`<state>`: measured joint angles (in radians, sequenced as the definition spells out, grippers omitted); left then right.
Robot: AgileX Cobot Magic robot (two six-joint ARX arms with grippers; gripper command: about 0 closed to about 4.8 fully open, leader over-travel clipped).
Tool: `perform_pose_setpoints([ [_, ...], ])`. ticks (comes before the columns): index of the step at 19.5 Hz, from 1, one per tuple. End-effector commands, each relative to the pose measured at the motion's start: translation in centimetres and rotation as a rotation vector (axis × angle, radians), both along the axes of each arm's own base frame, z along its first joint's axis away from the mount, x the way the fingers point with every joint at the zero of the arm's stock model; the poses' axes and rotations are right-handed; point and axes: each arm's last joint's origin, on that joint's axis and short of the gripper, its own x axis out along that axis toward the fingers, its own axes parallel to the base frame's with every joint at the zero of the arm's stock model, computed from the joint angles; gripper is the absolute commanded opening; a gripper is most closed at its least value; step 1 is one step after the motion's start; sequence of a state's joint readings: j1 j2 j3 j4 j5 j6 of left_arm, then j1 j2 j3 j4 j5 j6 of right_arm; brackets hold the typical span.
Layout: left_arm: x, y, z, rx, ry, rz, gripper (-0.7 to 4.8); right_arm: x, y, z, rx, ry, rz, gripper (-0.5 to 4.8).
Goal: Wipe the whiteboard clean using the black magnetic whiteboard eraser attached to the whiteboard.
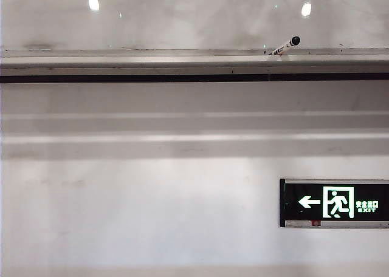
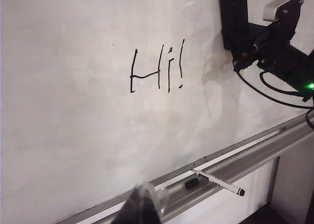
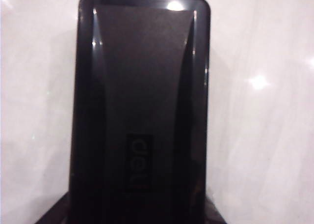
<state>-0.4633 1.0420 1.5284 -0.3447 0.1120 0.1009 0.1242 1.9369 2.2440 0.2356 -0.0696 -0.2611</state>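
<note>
- Left gripper [image 2: 142, 207] sits closest to me, a dark tip with a clear piece on it at the edge of its own wrist view, hanging short of the board and touching nothing; I cannot tell whether its jaws are apart or together
- Just past it runs the silver ledge [image 2: 235, 167] along the lower edge of the whiteboard [image 2: 73, 86]
- On that ledge lies a white marker [image 2: 218, 182] with a black end, and a small black cap [image 2: 191, 183] rests beside it
- Further up the board I read "Hi!" [image 2: 157, 67] in black handwriting, unwiped
- Beyond the writing, the right gripper [image 2: 244, 49] is up against the board at the lower end of the black eraser [image 2: 233, 13], which stands upright and flat on the white surface, well to the side of the writing
- From the right wrist view the eraser [image 3: 140, 106] fills nearly the whole picture, glossy black with a faint embossed brand name, the board pale behind it; only dark corners show at its near end, so I cannot tell whether the jaws grip it
- From the exterior view neither arm shows: I see the glossy board [image 1: 194, 16] mirroring two round lights, the ledge [image 1: 194, 61], the marker [image 1: 285, 46] poking above it, then a matte wall [image 1: 152, 216] with a lit exit sign [image 1: 334, 203]
</note>
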Motion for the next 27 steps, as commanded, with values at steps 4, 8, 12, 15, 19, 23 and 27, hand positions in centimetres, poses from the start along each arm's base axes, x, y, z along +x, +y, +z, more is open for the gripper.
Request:
perform_pose_setpoints([
  [4, -0.2, 0.1, 0.2, -0.01, -0.014, -0.006, -0.06, 0.6, 5.6, -2.6, -0.223, 0.163, 0.081, 0.66],
  [8, -0.2, 0.1, 0.2, -0.009, -0.012, -0.01, -0.06, 1.5, 8.7, -5.1, -0.274, 0.273, 0.145, 0.66],
  [12, -0.2, 0.0, 0.2, -0.01, -0.013, -0.01, -0.06, 2.0, 11.9, -7.8, -0.41, 0.379, 0.189, 0.62],
  [15, -0.2, 0.1, 0.2, -0.009, -0.013, -0.01, -0.06, 2.2, 14.3, -9.6, -0.474, 0.428, 0.115, 0.62],
  [19, -0.2, 0.1, 0.2, -0.009, -0.013, -0.01, -0.06, 1.7, 14.8, -8.0, -0.333, 0.344, -0.149, 0.57],
  [23, -0.2, 0.1, 0.2, -0.009, -0.013, -0.01, -0.06, 1.0, 14.3, -6.0, -0.23, 0.213, -0.197, 0.57],
  [27, -0.3, 0.0, 0.2, -0.006, -0.014, -0.031, -0.06, 0.5, 14.4, -5.4, -0.249, 0.185, -0.138, 2.8],
])
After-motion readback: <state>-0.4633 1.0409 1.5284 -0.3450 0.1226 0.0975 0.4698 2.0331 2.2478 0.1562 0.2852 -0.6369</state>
